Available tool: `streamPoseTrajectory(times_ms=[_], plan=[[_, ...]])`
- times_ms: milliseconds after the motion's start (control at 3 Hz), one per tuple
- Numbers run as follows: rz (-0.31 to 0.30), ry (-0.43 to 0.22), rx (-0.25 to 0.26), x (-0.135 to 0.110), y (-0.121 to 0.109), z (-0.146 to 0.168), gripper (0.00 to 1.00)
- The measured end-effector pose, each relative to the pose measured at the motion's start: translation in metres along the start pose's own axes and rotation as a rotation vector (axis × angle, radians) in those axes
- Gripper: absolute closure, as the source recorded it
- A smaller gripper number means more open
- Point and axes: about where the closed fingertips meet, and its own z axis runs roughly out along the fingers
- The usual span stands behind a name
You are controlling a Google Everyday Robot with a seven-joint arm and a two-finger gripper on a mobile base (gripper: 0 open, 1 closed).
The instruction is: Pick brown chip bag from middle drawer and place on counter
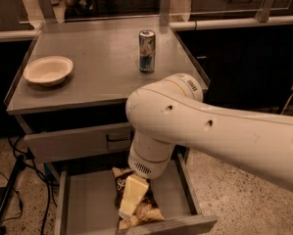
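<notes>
The brown chip bag [120,181] lies on the floor of the open middle drawer [86,202], towards its front right, with its pale end near the front wall. My gripper [133,200] hangs from the big white arm [195,126] and reaches down into the drawer, lying right over the middle of the bag and hiding much of it. The bag rests on the drawer floor. The counter [97,77] is above the drawers.
A slim silver-blue drink can [146,50] stands on the counter's right side. A pale bowl [48,70] sits at its left. The upper drawer front [77,142] is shut. A dark stand leg and cables [6,195] are on the floor at left.
</notes>
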Motion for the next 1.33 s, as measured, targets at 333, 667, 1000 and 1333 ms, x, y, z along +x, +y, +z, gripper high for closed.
streamPoseTrajectory(times_ms=[333, 667, 1000, 1333], plan=[[0.056, 0.015, 0.006, -0.017, -0.005, 0.027, 0.0], [0.077, 0.016, 0.008, -0.018, -0.005, 0.027, 0.0], [0.11, 0.016, 0.005, -0.019, -0.005, 0.04, 0.0], [0.195, 0.012, -0.025, -0.025, -0.02, 0.071, 0.0]])
